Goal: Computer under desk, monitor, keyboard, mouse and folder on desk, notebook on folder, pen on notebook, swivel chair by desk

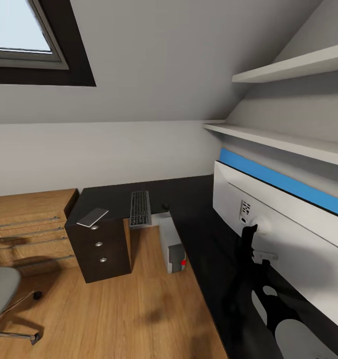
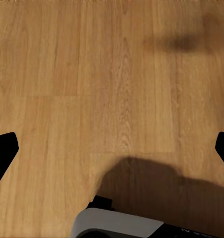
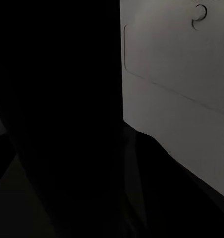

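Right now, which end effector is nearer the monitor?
Right. The right wrist view looks closely at the monitor and its white back above the black desk. The left end effector hangs open over bare wooden floor, away from it.

Daylight enters through the skylight [image 1: 19,35] at upper left of the head view, leaving the sloped ceiling and walls unevenly lit and the render sharp, while the black worktop [image 1: 199,234] shows only dark shadows. Soft, blurred shadows lie on the wooden floor [image 2: 92,89] in the left wrist view. The right wrist view is very dim, mostly black, with one pale grey panel.
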Available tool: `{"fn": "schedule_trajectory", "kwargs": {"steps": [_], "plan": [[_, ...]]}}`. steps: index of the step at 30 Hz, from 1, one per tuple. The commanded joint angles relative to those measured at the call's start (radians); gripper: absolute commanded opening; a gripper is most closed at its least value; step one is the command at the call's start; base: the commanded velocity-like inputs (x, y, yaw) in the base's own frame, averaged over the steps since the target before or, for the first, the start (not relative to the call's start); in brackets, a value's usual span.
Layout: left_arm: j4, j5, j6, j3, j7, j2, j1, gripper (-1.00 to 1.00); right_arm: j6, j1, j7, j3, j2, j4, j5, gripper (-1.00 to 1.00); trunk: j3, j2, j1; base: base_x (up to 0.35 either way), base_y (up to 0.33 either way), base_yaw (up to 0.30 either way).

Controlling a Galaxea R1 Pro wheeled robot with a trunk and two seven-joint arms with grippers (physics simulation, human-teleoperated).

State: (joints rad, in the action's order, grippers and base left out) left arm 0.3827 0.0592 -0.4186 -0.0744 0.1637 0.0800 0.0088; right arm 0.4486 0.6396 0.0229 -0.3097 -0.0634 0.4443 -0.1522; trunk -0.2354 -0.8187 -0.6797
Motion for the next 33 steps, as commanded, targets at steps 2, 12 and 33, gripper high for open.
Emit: {"fn": "schedule_trajectory", "kwargs": {"steps": [2,12,33], "plan": [[0.003,0.006,-0.002,-0.002,-0.003,0.002,0.0,1.0,0.003,0.002,0.003,-0.002,0.0,0.001,-0.006,-1.0,-0.001,-0.001,0.0,0.0,0.0,0.0],[0.004,0.005,-0.002,-0.001,-0.003,0.001,0.0,1.0,0.003,0.002,0.003,-0.002,0.0,0.001,-0.006,-1.0,-0.001,-0.001,0.0,0.0,0.0,0.0],[0.002,0.007,-0.002,-0.004,-0.004,0.0,0.0,1.0,0.002,0.002,0.003,-0.002,0.0,0.001,-0.006,-1.0,-0.001,-0.001,0.0,0.0,-0.05,0.0]]}}
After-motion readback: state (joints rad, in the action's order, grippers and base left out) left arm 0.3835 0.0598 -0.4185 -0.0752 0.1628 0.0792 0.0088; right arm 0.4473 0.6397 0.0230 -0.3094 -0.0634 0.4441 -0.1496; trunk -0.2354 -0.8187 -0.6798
